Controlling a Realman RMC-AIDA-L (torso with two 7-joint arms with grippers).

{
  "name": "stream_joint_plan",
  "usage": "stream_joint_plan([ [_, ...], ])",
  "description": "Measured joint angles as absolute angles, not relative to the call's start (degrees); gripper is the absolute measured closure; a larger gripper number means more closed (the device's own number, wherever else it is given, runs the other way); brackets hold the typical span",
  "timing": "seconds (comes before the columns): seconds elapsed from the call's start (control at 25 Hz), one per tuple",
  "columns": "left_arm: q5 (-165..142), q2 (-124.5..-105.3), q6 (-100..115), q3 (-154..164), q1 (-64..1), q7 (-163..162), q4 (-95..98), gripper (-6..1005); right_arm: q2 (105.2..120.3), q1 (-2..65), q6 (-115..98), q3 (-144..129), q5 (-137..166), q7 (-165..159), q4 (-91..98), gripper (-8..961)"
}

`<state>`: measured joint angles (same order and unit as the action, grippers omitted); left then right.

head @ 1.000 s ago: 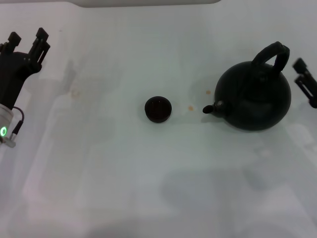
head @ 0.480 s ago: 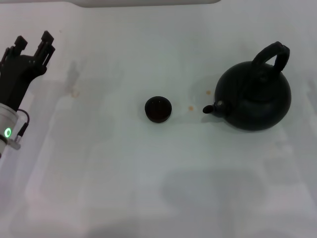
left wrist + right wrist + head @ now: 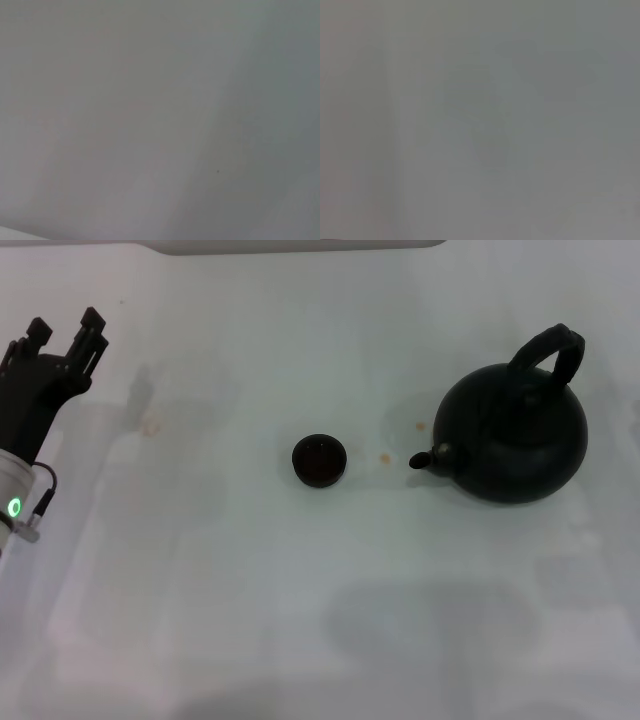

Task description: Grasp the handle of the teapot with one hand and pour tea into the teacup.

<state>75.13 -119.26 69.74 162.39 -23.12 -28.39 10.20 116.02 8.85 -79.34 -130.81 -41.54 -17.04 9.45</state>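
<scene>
The large round black teapot (image 3: pixel 515 435) stands upright on the white table at the right, spout (image 3: pixel 425 458) pointing left. Its thick black arched handle (image 3: pixel 548 348) rises over the top, free of any gripper. The tiny black teacup (image 3: pixel 319 460) sits near the middle, left of the spout and apart from it. My left gripper (image 3: pixel 62 332) hovers at the far left edge, open and empty, far from the cup. My right gripper is out of view. Both wrist views show only bare table.
The white table (image 3: pixel 300 620) spreads all round. A few small brownish stains (image 3: pixel 384 457) lie between cup and teapot, and one (image 3: pixel 152 424) near the left gripper. A pale edge runs along the far side (image 3: pixel 300 245).
The right gripper, seen at the right edge beside the teapot a second ago, has withdrawn out of view. The left gripper has barely moved. Teapot and cup have not moved.
</scene>
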Motion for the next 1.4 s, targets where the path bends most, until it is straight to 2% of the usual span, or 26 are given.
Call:
stream_joint_plan([
  [1.4, 75.33, -119.26, 69.76, 162.25, -23.85, -28.39, 10.19, 239, 115.93, 9.25, -77.43, -130.25, -41.83, -17.33, 10.2, 211],
])
